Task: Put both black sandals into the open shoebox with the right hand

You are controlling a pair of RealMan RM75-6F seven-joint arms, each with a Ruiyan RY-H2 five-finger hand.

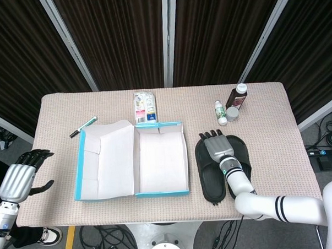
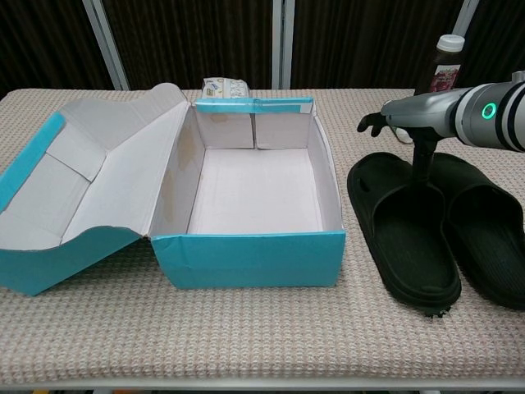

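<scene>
Two black sandals lie side by side on the table, right of the shoebox: the left sandal [image 1: 210,182] [image 2: 404,242] and the right sandal [image 1: 242,152] [image 2: 486,238]. The teal shoebox [image 1: 158,125] [image 2: 246,258] stands open and empty, its lid folded out to the left. My right hand [image 1: 216,147] [image 2: 418,113] hovers over the toe ends of both sandals, fingers stretched flat, its thumb pointing down into the gap between them. It holds nothing. My left hand [image 1: 18,180] hangs off the table's left edge, fingers apart and empty; the chest view does not show it.
Behind the sandals stand a dark bottle [image 1: 237,96] [image 2: 440,70], a small white bottle [image 1: 220,112] and a small round jar [image 1: 232,113]. A snack packet [image 1: 144,108] [image 2: 224,85] lies behind the box. A green-capped marker [image 1: 83,126] lies at the far left.
</scene>
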